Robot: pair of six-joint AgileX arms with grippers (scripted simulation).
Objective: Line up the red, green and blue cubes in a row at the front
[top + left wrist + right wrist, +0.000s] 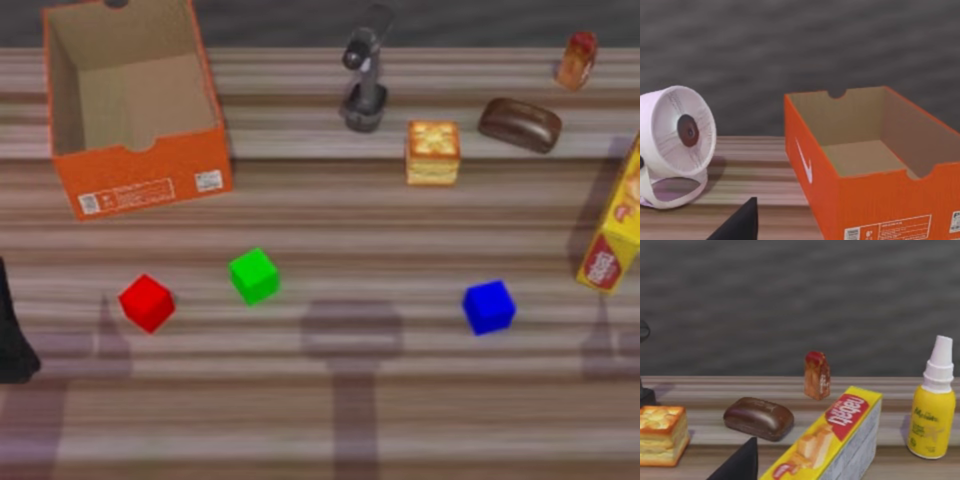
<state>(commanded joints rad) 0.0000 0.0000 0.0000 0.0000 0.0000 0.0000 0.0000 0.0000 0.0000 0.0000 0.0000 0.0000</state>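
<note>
Clutter occupies the upper part of the top view. An open orange shoebox (130,110) sits at the upper left of the frame, its open side up and nothing inside it. A dark upright gadget on a stand (364,80) is at the upper centre. Just right of it stands an orange-and-cream patterned block (433,152), then a brown loaf-shaped item (519,124), and a small red-topped carton (577,60) at the upper right. A yellow cracker box (616,225) lies at the right edge. The left wrist view also shows a white fan (677,145) beside the shoebox; the right wrist view shows a yellow bottle with a white nozzle (933,405) beside the cracker box.

Cubes lie on the wooden table (400,420) in the middle band of the top view, clear of this clutter. The red cube (147,302) is at the left, the green cube (254,275) near it to the right and slightly higher in the frame, and the blue cube (489,306) well apart at the right. All three rest flat, each turned slightly out of line with the table edges. Being cubes, they have no long axis.

Left arm: only a dark part is visible at the left edge of the top view; its gripper state cannot be told. Right arm: only a dark tip shows in its wrist view; its gripper state cannot be told either.
</note>
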